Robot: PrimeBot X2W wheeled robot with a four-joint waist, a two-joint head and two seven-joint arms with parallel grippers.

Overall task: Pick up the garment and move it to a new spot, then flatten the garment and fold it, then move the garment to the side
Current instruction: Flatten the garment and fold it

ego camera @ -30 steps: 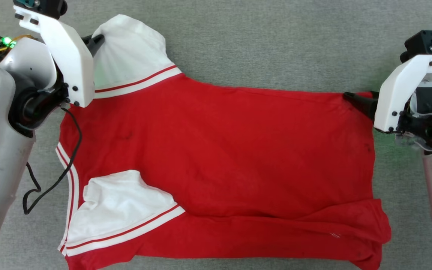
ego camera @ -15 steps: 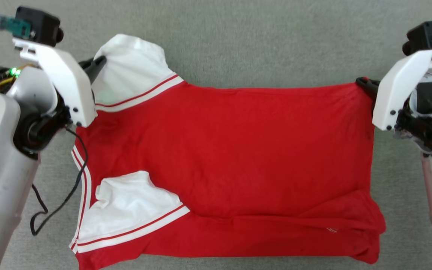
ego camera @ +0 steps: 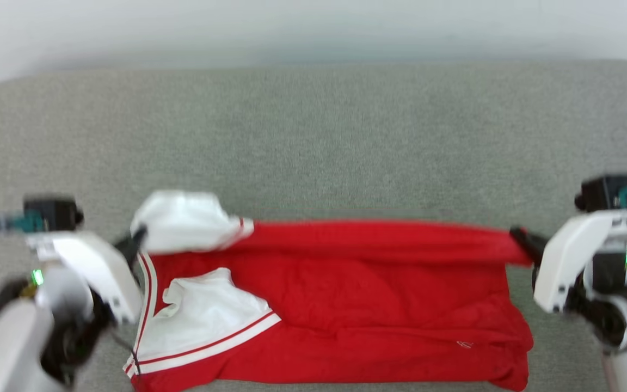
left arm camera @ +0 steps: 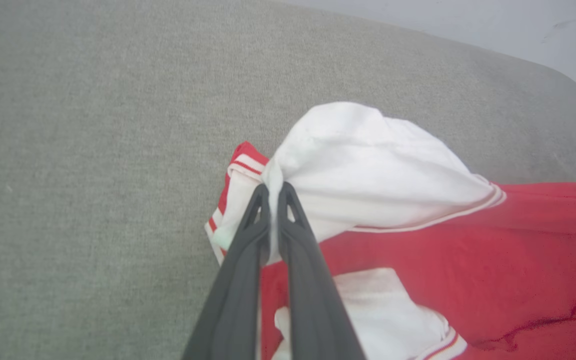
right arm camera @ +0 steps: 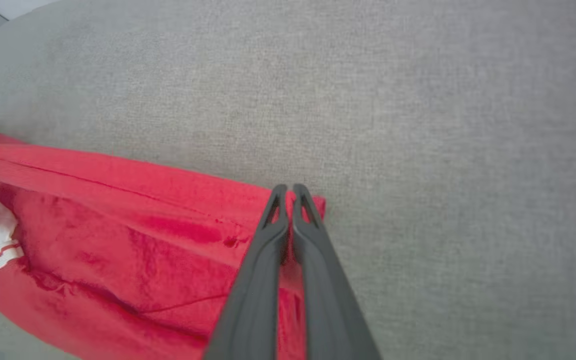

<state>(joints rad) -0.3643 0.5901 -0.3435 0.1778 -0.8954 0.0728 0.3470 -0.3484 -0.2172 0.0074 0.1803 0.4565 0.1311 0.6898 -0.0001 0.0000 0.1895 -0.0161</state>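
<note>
The garment [ego camera: 357, 294], a red jersey shirt with white sleeve panels and red-and-white striped trim, hangs stretched between my two grippers over the grey surface, its far edge lifted and its near part lying down. My left gripper [ego camera: 138, 238] is shut on the white sleeve [left arm camera: 368, 165] at the garment's upper left corner. My right gripper [ego camera: 517, 235] is shut on the red upper right corner [right arm camera: 313, 205]. Both pairs of fingers [left arm camera: 273, 235] [right arm camera: 288, 220] are pressed together with cloth pinched between them. The lettering is hidden.
A grey fabric-covered surface [ego camera: 313, 136] spreads out beyond the garment, ending at a pale wall [ego camera: 313, 27] at the back. A black cable hangs by my left forearm [ego camera: 74, 283].
The camera has tilted up, so the whole picture has shifted. Both grippers have raised the garment's far edge off the surface and drawn it toward the near side, folding it over.
</note>
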